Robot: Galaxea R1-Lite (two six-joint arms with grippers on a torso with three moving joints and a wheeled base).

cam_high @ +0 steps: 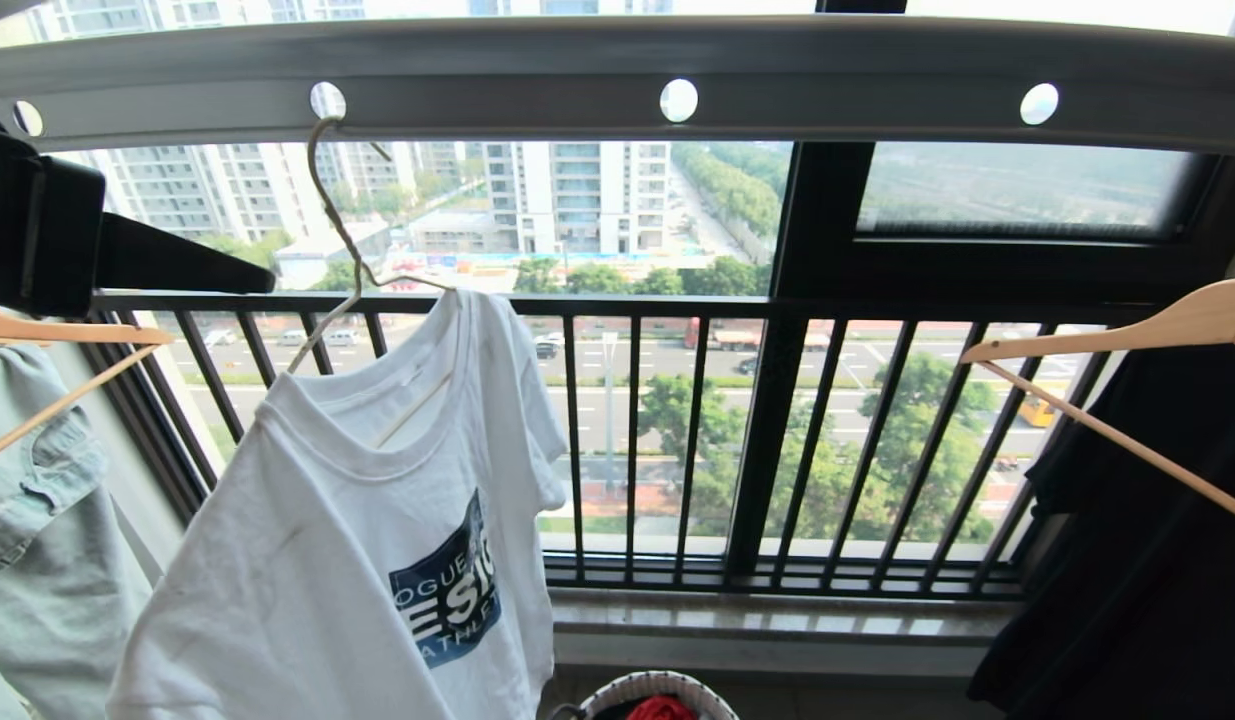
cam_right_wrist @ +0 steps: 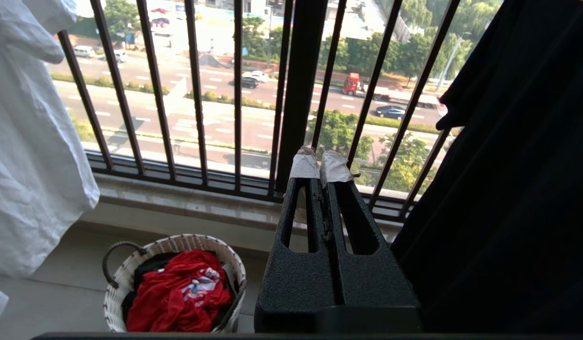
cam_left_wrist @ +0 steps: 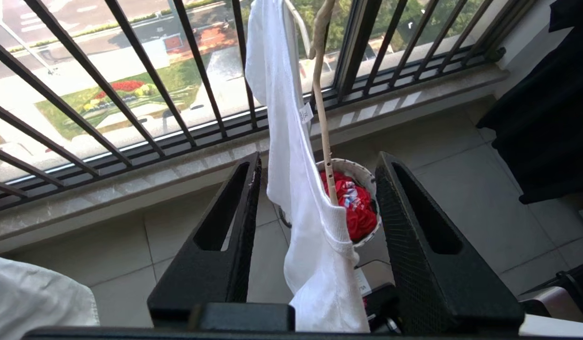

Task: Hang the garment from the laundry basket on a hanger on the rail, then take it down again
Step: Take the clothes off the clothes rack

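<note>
**T-shirt hanging on the rail, both grippers empty**

The rail (cam_high: 617,95) is running across the top of the head view, and everything else is sitting below it. The T-shirt (cam_high: 377,540) is hanging under the rail on the wire hanger (cam_high: 342,235), whose hook is sitting in one of the rail's round holes; the shirt is sitting on both hanger arms. Its lower hem is running out of the picture.

The basket (cam_right_wrist: 173,283) is standing on the floor well below the rail, by the window sill, and is holding a red cloth (cam_right_wrist: 178,293) over something dark that is hard to make out.

The left gripper (cam_left_wrist: 315,160) is pointing mostly sideways below the rail with its fingers spread, the shirt and hanger arm hanging beyond them, seemingly ungripped. The right gripper (cam_right_wrist: 319,163) is resting low, fingers pressed together on nothing.
</note>
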